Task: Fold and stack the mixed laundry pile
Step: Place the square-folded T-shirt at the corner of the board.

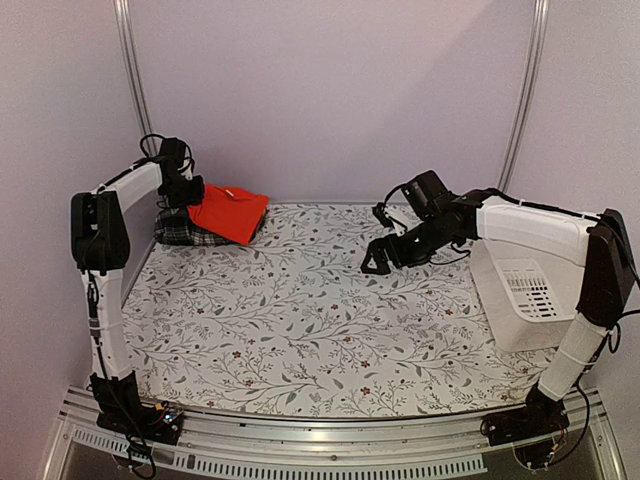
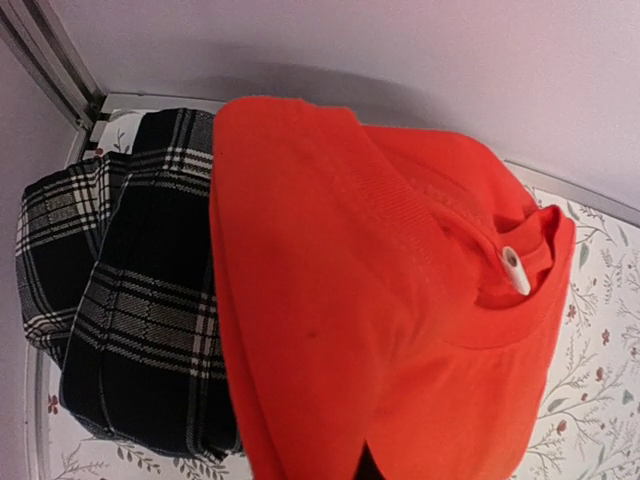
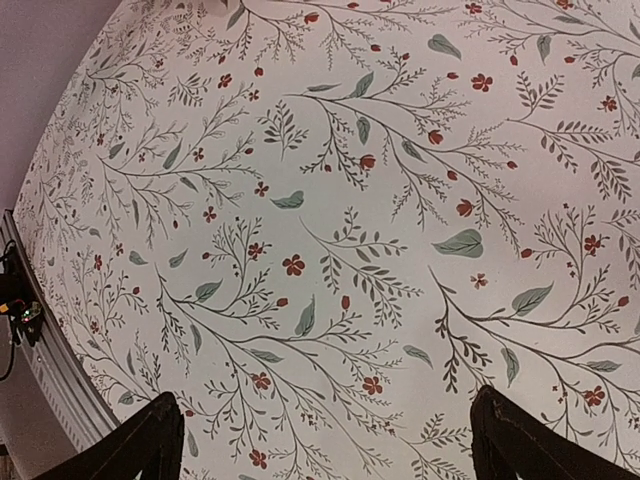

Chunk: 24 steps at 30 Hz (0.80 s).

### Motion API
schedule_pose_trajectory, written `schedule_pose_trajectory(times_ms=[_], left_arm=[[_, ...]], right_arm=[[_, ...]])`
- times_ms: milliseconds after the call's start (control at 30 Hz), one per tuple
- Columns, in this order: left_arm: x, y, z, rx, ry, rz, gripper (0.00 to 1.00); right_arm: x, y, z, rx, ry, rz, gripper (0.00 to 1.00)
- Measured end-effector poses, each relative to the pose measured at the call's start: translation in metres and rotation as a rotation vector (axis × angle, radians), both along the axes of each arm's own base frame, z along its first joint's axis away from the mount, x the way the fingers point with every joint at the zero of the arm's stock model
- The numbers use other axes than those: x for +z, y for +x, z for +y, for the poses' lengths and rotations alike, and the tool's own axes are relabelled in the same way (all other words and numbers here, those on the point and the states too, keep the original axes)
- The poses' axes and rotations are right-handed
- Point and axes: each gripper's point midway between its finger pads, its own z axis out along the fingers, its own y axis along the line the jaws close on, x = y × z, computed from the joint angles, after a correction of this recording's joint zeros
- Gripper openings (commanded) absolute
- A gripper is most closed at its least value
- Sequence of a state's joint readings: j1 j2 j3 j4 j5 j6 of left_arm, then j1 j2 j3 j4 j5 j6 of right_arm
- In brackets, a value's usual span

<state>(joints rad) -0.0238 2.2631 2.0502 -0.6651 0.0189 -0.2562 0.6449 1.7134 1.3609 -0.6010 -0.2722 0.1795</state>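
Red shirt [image 1: 232, 212] atop plaid garment [image 1: 180, 232], far-left corner of table cover [image 1: 300, 320]. L gripper [image 1: 186, 190] at shirt edge, jaws closed — cloth pinched or not, can't tell. R gripper [image 3: 325, 440] wide, empty, over bare cover. Risk: L pullback w/ snagged cloth drags shirt off stack.

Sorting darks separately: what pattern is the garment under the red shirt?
Black-and-white plaid garment, clearest in the left wrist view.

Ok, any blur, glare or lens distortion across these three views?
Top external: soft even light, sharp, no glare. Left wrist: the bright red short-sleeved cloth shirt dominates the frame, saturated, fairly sharp. Right wrist: sharp, but the floral-patterned table cover bows from wide-angle distortion.
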Motion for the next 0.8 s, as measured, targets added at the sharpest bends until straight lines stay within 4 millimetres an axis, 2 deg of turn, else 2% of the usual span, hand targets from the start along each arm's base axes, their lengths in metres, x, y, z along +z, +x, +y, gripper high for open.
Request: schedule_pose_trajectory(times_ms=[300,433,500,600,667,733,800], left_arm=[[0.010,0.011,0.013,0.014,0.028,-0.062,0.00],[0.007,0.014,0.028,0.050,0.032,-0.078,0.00],[0.000,0.013,0.038,0.073,0.023,-0.072,0.08],[-0.010,0.010,0.053,0.111,0.012,-0.055,0.31],[-0.014,0.008,0.063,0.150,0.004,-0.050,0.52],[-0.018,0.007,0.071,0.176,0.008,-0.048,0.61],[-0.025,0.004,0.075,0.203,-0.001,-0.036,0.64]], right_arm=[[-0.001,0.002,0.001,-0.003,0.001,0.004,0.99],[-0.001,0.001,0.001,-0.005,-0.001,0.008,0.99],[-0.001,0.001,0.001,-0.006,-0.001,0.008,0.99],[-0.001,0.001,0.001,-0.007,-0.003,0.012,0.99],[0.000,0.001,0.000,-0.007,-0.005,0.014,0.99],[0.001,0.001,0.000,-0.007,-0.004,0.013,0.99],[0.001,0.001,0.001,-0.007,-0.004,0.012,0.99]])
